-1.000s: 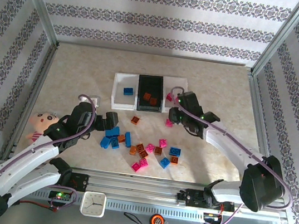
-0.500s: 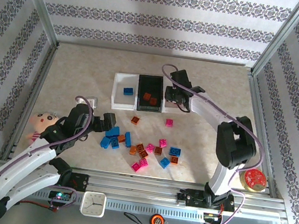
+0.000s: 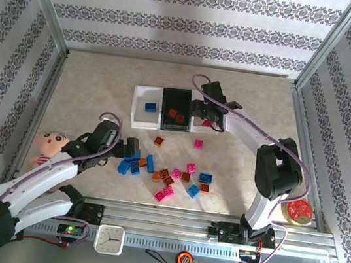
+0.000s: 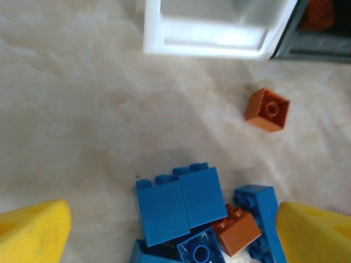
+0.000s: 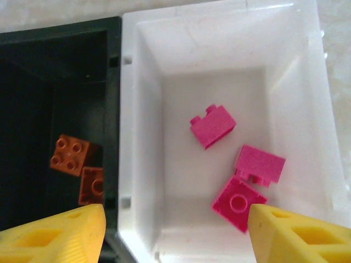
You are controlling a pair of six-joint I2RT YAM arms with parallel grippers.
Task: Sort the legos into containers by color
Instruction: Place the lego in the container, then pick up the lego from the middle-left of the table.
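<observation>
Left fingers (image 4: 34, 233) are spread wide with nothing between them. We see them over the pile of blue legos (image 4: 178, 205) on the bench (image 4: 82, 120). The pile sits in the gap, closer to the finger at frame right. One wedged orange-brown lego (image 4: 237, 231) is stuck in that pile. A lone orange-brown lego (image 4: 267, 109) lies further out, near the corner of the left white container (image 4: 205, 34). In the top view the left fingers (image 3: 131, 147) are at the left edge of the loose scatter of legos (image 3: 175, 174), with a doll (image 3: 51, 143) off to their left.

Right fingers (image 5: 57, 238) are also apart, gripping nothing, above the right white container (image 5: 296, 82). Three pink legos (image 5: 213, 127) lie on its floor below the gap, and one sits just beside the finger at frame right. In the black container (image 5: 33, 82) next door we see two orange-brown bricks (image 5: 69, 153) side by side. In the top view the right fingers (image 3: 200, 111) cover most of that right container, and the left white one holds a single blue brick (image 3: 150, 107). A red tin (image 3: 298, 211) sits near the bench's right edge, well apart.
</observation>
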